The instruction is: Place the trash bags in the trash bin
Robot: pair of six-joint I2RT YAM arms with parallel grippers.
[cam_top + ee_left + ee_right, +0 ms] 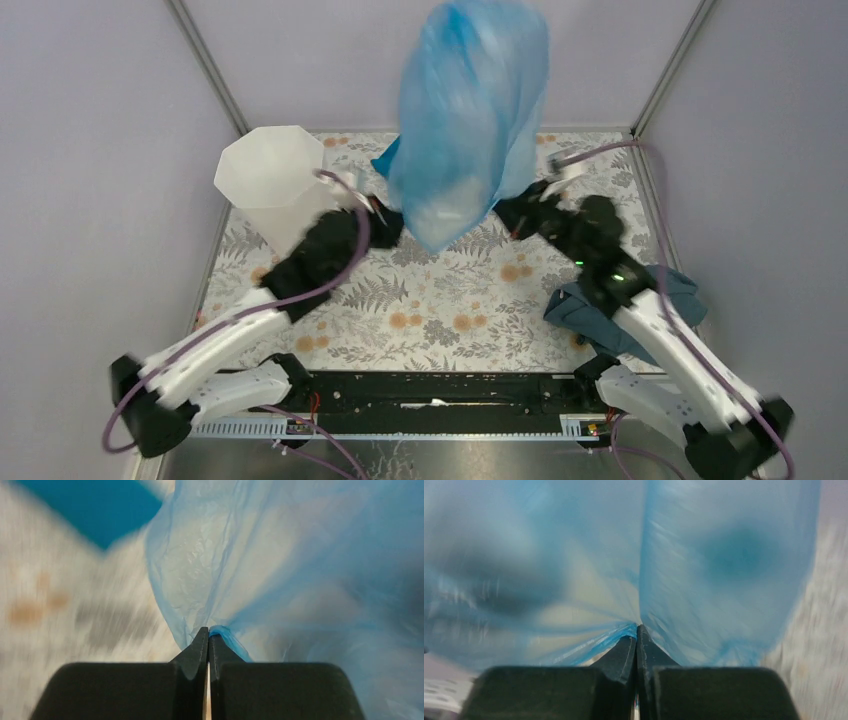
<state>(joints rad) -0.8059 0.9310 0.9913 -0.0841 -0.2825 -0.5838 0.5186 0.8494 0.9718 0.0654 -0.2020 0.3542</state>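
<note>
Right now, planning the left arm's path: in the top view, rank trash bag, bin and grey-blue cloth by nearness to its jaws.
1. trash bag, pinched in the left gripper.
2. trash bin, just to its left.
3. grey-blue cloth, far right.

Soft, even light filled the overhead view, leaving only faint shadows on the counter (440, 300) below the trash bag (468, 110), whose top was smeared by motion. From the left wrist, the bag's film beside the left end effector (208, 636) was crisp, while the counter left of the bag was streaked. Around the right end effector (637, 632) the bag was fairly sharp.
</note>
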